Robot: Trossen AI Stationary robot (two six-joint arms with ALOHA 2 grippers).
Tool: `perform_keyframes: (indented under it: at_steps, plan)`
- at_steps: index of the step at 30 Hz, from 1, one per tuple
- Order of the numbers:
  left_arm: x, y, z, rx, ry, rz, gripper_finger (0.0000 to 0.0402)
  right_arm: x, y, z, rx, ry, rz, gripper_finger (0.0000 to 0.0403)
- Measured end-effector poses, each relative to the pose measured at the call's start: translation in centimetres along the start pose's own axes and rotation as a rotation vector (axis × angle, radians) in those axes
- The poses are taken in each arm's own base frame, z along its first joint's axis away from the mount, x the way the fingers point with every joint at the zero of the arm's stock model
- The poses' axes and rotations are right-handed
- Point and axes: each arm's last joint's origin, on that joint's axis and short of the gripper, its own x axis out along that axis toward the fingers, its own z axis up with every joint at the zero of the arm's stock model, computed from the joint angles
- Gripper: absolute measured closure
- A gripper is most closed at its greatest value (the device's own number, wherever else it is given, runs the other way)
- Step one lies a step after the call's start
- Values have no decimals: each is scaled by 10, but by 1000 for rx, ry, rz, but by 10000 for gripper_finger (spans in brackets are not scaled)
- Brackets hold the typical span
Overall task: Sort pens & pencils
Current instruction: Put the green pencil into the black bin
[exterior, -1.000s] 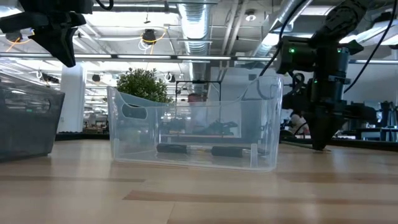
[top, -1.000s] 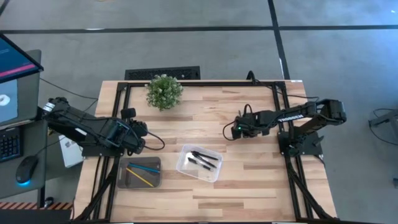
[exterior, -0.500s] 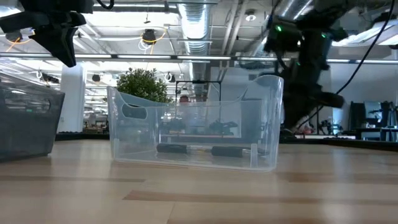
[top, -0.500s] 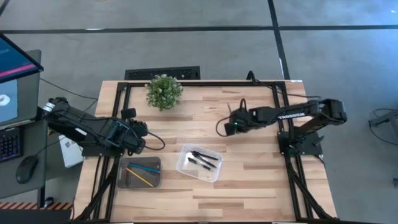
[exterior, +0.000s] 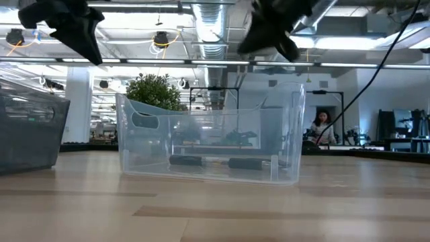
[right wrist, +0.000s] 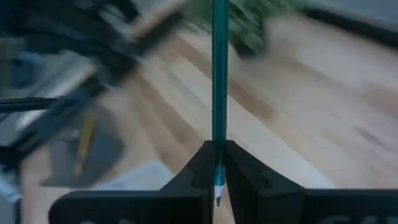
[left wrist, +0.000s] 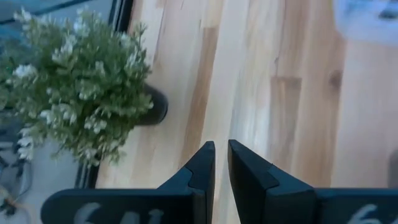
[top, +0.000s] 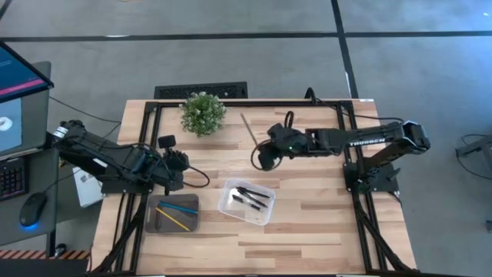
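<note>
Right gripper (right wrist: pixel 216 163) pinches a teal pencil (right wrist: pixel 219 74) sticking straight out past its fingertips, grey tray (top: pixel 173 214) way off beyond; left's nearly closed, empty.

Evenly and brightly lit from above; only soft, short shadows on the desk (top: pixel 307 208) around the clear bin (top: pixel 247 201). Ceiling strip lights glaring white in the low view, with faint reflections on the clear bin's walls (exterior: pixel 208 134). Background hall behind that bin soft and hazy. Heavy motion smear across the right wrist view, desk and plant (right wrist: pixel 245 25) streaked, only the teal pencil (right wrist: pixel 219 74) and right claw (right wrist: pixel 217 163) crisp. Left wrist view mildly soft around the plant (left wrist: pixel 74 81), left claw (left wrist: pixel 221 162) sharp.
</note>
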Motion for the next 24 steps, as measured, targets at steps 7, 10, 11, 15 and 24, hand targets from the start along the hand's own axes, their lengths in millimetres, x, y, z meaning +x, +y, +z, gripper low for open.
perform_keyframes:
  at_steps: [7, 10, 11, 15, 24]
  plan:
    - [-4, -8, 11, -1, -110, -85, 365, -12, 42, -2, -205, -214, 140, 354]
    - [-6, -12, 19, -7, -181, -135, 365, -12, 58, -10, -271, -276, 142, 354]
    - [-7, -13, 23, -6, -216, -155, 365, -11, 62, -13, -293, -292, 143, 354]
    - [-17, -13, 41, 30, -417, -231, 356, -6, 78, -22, -344, -344, 172, 354]
    - [-40, 0, 59, -49, -697, -207, 347, 25, 83, -41, -446, -311, 146, 354]
